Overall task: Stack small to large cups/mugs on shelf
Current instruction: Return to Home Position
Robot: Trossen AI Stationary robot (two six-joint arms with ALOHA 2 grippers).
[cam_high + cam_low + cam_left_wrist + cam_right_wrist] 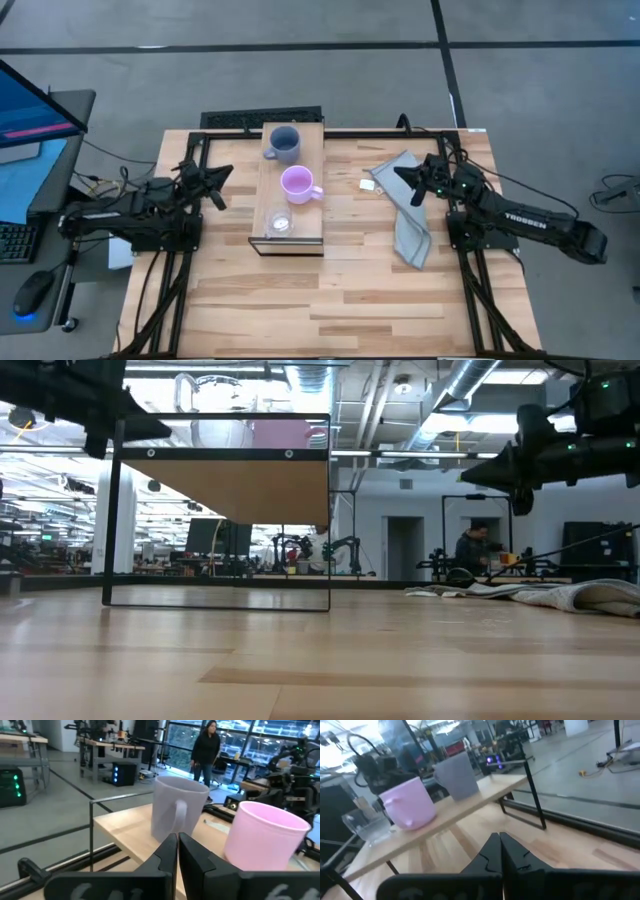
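Mugs all on shelf, in a row, none touching: grey-blue mug at one end, lilac mug in the middle, clear cup at the dark-edged end. Left gripper just beside the shelf, jaws together, empty. Right gripper raised above grey cloth on bench, jaws together, empty.

Grey concrete floor, exposed ceiling ducts overhead.
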